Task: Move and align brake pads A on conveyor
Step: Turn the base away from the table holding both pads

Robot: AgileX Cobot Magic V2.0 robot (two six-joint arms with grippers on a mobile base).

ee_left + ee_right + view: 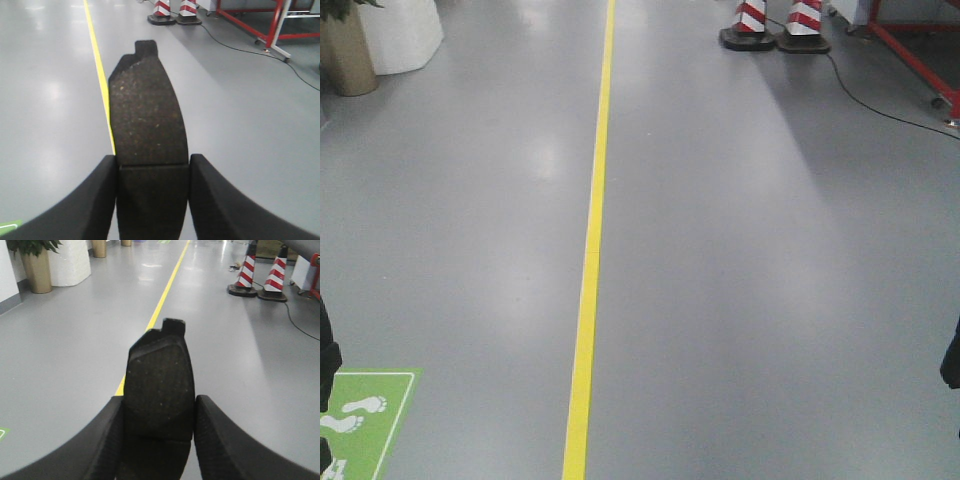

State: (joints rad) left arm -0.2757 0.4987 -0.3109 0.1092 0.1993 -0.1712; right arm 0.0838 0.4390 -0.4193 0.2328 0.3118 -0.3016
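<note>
While carrying toward the conveyor, not in view here, keep both clamps firm and level. Hold the left brake pad as gripped: left jaws closed on its flanks from the groove back. Hold the right brake pad likewise, right jaws shut on its near half. Keep each long axis straight ahead, tabbed end pointing away, roughly along the yellow line on the floor. Avoid twisting before set-down; steer clear of the striped cones beyond.

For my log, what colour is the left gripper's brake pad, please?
The brake pad is speckled dark brownish grey; best in left wrist view.
</note>
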